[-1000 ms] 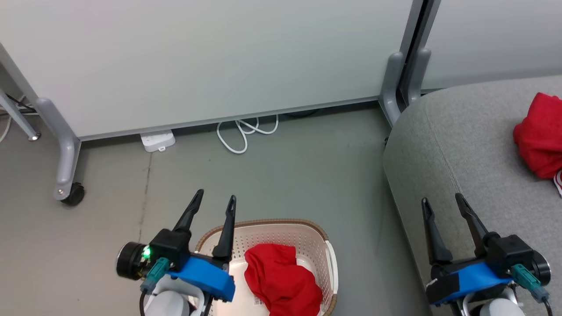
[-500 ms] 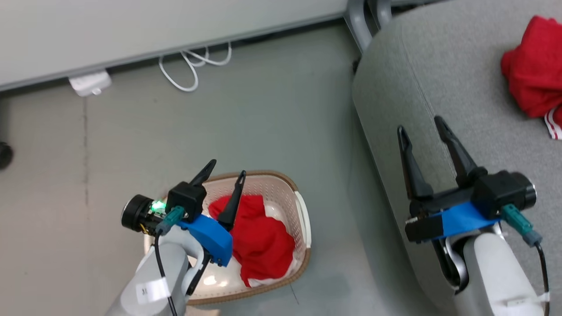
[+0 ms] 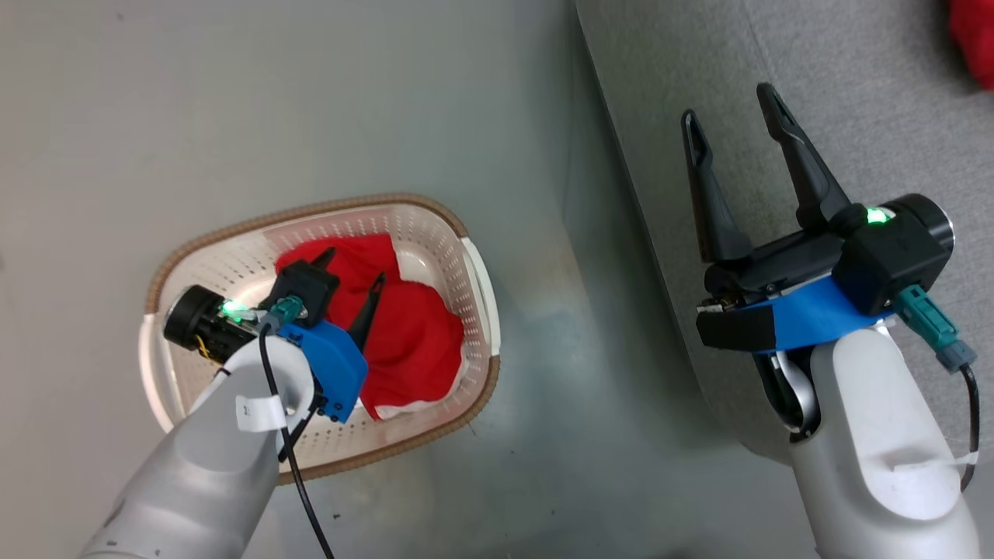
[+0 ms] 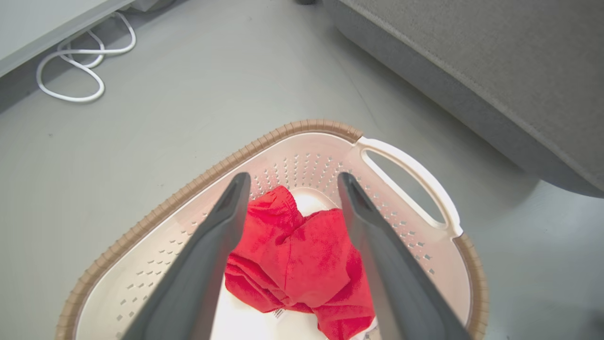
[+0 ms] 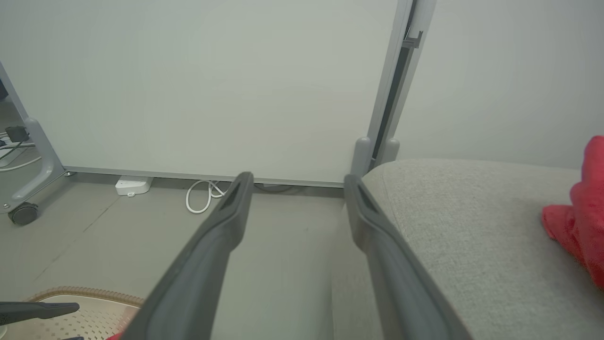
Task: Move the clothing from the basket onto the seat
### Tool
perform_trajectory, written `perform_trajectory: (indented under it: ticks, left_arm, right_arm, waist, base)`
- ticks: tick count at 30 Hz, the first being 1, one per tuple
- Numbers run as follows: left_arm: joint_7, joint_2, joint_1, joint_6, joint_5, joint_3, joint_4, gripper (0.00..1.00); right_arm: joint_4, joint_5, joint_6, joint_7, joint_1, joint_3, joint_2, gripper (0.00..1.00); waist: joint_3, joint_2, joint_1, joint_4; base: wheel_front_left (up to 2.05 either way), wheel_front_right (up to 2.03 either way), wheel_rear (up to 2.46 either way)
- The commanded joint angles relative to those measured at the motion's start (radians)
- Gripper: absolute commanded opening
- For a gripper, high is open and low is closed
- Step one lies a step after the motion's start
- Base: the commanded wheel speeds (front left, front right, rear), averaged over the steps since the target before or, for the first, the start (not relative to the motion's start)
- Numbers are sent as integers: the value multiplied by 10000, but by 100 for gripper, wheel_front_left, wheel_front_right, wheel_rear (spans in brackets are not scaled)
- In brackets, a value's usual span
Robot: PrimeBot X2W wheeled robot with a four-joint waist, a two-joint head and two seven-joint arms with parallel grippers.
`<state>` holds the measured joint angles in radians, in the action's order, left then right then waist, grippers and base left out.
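left gripper [image 3: 355, 265] spread, perhaps touching clothing [image 3: 419, 341] in basket [image 3: 311, 211], right gripper [image 3: 728, 103] spread over seat [image 3: 854, 93], white cable [image 4: 80, 53] by wall panel [image 5: 212, 85]

**Where things lie**

The cream perforated plastic basket [image 3: 311, 211] stands on the grey floor [image 3: 233, 101], left of the large light grey fabric seat [image 3: 660, 62]. One red soft fabric garment [image 3: 411, 341] lies in the basket; a second red garment [image 3: 974, 39] on the seat, far right. The left gripper [image 3: 355, 265] hangs over the basket, the right gripper [image 3: 728, 103] over the seat's left edge.
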<state>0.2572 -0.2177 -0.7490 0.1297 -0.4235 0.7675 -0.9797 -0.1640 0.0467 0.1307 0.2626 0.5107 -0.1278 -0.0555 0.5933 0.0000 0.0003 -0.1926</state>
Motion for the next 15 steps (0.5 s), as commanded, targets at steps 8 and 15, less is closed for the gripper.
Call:
perform_trajectory:
  ticks: [8,15]
  left_arm:
    - [-485,-339,-1156,12,-1061,1271,-878,100]
    - [-1026,-446,-1683,12,-1861,1790,-1513,100]
  right_arm:
    - [302,-49,1,34,786,-145,13,100]
    - [467,-117,1,34,1066,-177,-26,100]
  waist:
    - [1780,0,-3,-447]
    - [2511,0,-3,-412]
  base:
    - [0,0,0]
    - [0,0,0]
